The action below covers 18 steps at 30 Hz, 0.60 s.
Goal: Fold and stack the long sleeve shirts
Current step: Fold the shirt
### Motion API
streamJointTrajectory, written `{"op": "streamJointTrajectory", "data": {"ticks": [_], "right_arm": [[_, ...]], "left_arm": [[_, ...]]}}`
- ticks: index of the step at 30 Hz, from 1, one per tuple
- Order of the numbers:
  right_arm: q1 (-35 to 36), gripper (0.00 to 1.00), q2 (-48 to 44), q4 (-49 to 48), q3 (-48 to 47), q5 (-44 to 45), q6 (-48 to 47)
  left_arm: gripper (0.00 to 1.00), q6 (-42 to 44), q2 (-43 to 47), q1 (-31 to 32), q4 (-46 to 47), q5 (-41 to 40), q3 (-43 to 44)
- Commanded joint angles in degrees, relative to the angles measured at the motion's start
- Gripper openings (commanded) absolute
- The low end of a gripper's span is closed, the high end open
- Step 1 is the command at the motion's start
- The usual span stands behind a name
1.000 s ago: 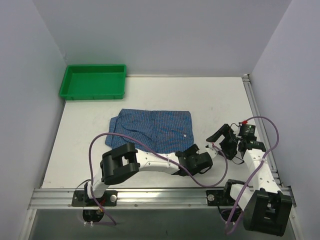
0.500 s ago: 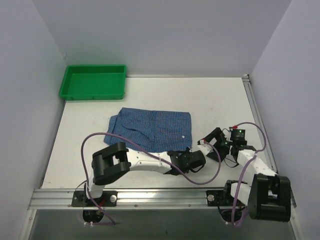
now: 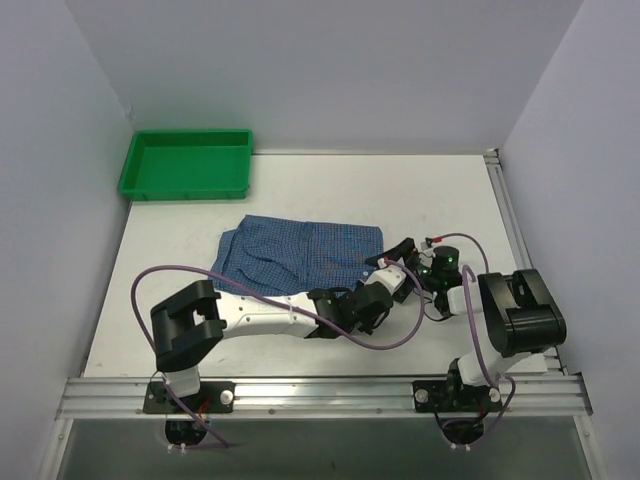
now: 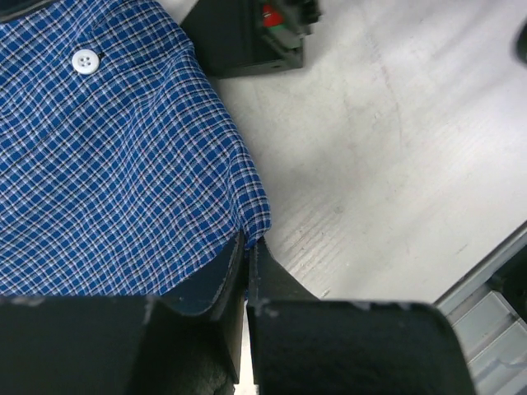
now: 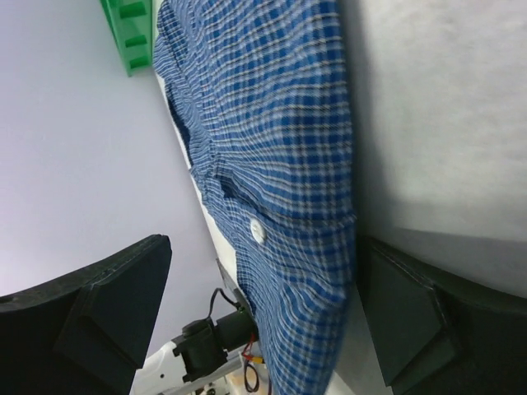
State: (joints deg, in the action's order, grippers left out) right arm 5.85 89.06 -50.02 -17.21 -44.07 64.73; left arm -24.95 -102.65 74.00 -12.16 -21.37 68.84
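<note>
Lying part-folded in the middle of the bench (image 3: 450,190), the light, limp blue checked shirt (image 3: 300,255) is best taken at its corners: one is seemingly pinched in the left gripper (image 4: 247,251)'s jaws, the right gripper (image 5: 265,243)'s being spread alongside.

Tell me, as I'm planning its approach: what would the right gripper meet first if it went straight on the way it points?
Probably the shirt: its edge lies straight ahead of the right gripper, between the open fingers in the wrist view. Distance is unclear.

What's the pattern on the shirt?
The shirt is a fine blue-and-white check with a white button; clearest in the left wrist view.
</note>
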Motion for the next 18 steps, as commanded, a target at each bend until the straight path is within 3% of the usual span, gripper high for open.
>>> {"op": "streamJointTrajectory", "data": {"ticks": [1, 6, 12, 15, 16, 18], "right_arm": [[3.11, 0.96, 7.60, -2.97, 1.13, 3.29, 1.63], [5.23, 0.89, 12.89, -8.07, 0.34, 3.03, 2.24], [7.07, 0.72, 17.64, -14.93, 0.07, 1.89, 4.44], [7.60, 0.53, 18.08, -15.81, 0.07, 1.54, 4.44], [7.60, 0.37, 17.65, -15.64, 0.16, 1.45, 4.35], [7.43, 0.23, 16.95, -14.24, 0.08, 1.18, 3.39]], "left_arm": [[0.09, -2.38, 3.95, -0.69, 3.99, 1.94, -0.02], [0.11, -2.82, 4.56, -0.87, 4.52, 2.91, -0.02], [0.14, -4.05, 4.74, -1.13, 4.52, 2.91, -0.81], [0.15, -5.46, 5.44, -1.92, 4.17, 2.65, -1.25], [0.16, -6.33, 5.71, -2.45, 3.90, 2.64, -1.51], [0.25, -7.04, 6.67, -3.07, 2.77, 3.43, -1.25]]}}
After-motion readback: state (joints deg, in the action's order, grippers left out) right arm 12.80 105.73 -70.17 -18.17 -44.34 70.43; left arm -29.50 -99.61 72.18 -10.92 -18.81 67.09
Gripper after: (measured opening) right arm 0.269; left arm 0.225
